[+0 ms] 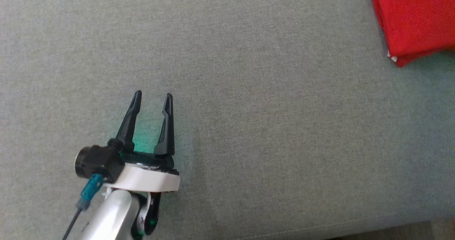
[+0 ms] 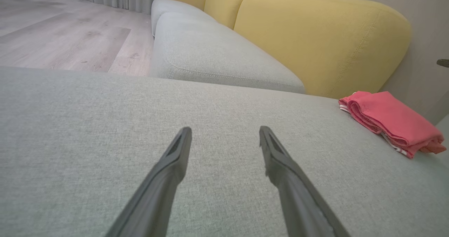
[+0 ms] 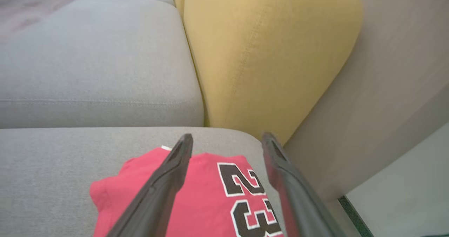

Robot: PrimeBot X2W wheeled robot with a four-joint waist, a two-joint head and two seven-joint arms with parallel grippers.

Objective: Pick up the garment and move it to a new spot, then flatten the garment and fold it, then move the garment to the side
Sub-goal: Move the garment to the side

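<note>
The garment (image 1: 416, 19) is a red jersey, folded, lying at the far right corner of the grey cushion (image 1: 249, 108). In the left wrist view the garment (image 2: 393, 121) shows as a stacked fold near the cushion's right edge. My left gripper (image 1: 153, 97) hovers low at the lower left, open and empty, far from the jersey. From the right wrist camera the garment (image 3: 210, 195) lies flat with black digits facing up. My right gripper (image 3: 227, 140) stands open above it, fingers apart over the cloth, gripping nothing.
A yellow backrest (image 2: 315, 37) rises behind the cushion, and a second grey seat (image 2: 210, 54) adjoins it. Wooden floor (image 2: 63, 30) lies beyond. A beige wall (image 3: 393, 89) stands close on the right, past the cushion's edge.
</note>
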